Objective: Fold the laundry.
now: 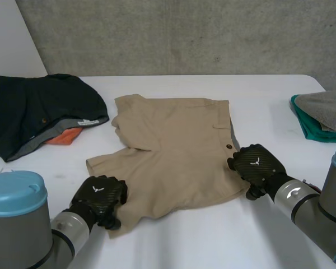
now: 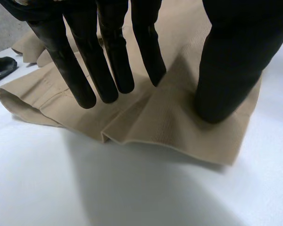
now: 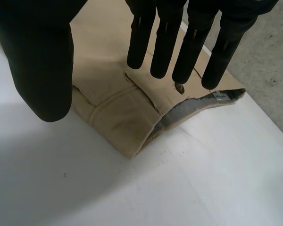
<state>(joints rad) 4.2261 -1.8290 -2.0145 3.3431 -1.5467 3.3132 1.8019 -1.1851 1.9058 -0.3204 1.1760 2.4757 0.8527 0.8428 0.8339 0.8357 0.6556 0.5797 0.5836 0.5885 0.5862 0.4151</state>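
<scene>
Beige shorts (image 1: 173, 151) lie spread out in the middle of the white table. My left hand (image 1: 101, 196) rests on their near-left corner, at a leg hem. In the left wrist view its straight fingers (image 2: 85, 70) and thumb (image 2: 231, 70) press on the shorts (image 2: 170, 117), and a low ridge of cloth has risen between them. My right hand (image 1: 257, 165) is at the near-right corner, by the waistband. There its straight fingers (image 3: 165, 42) hang just over the waistband edge of the shorts (image 3: 118, 103), by the button, and the thumb (image 3: 42, 61) stands apart over bare table.
A pile of dark clothes (image 1: 39, 109) with an orange piece (image 1: 64, 136) under it lies at the table's left. Folded grey and green cloths (image 1: 325, 115) sit at the right edge. A concrete wall stands behind the table.
</scene>
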